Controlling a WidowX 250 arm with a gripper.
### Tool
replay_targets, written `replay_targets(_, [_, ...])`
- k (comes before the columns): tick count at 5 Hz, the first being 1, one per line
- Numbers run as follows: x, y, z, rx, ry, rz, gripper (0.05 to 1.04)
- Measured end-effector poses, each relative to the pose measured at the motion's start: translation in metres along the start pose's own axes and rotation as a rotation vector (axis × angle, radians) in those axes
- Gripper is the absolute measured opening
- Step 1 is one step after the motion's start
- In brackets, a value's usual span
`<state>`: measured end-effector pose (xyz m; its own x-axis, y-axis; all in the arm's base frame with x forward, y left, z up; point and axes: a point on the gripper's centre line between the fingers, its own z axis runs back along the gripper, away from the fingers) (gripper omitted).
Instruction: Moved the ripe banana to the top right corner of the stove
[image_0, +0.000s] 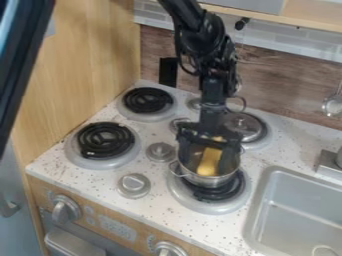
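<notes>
Yellow against the metal, the banana (209, 162) is lying inside the pot (206, 180), which is sitting on the front right burner (212, 194). The black gripper (208, 149) is hanging over it, jaws standing apart.

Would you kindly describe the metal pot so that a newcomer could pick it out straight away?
On the speckled white stove top, left of the sink, find the front burner nearest that sink. Standing there is a small, shiny metal pot with a thin loop handle. It is open, with the yellow banana showing inside, whereas the rear burner bears a round lid.
</notes>
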<state>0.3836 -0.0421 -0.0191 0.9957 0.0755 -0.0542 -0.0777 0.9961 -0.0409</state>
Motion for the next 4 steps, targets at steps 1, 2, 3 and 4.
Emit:
replay_targets(1, [0.000, 0.001, -0.006, 0.003, 0.006, 0.009, 0.943])
replay_targets(2, [0.002, 0.002, -0.007, 0.018, -0.014, 0.030, 0.635])
replay_targets(3, [0.002, 0.002, -0.007, 0.025, -0.016, 0.023, 0.554])
replay_targets(4, [0.005, -0.005, 0.016, -0.021, -0.091, 0.010, 0.553])
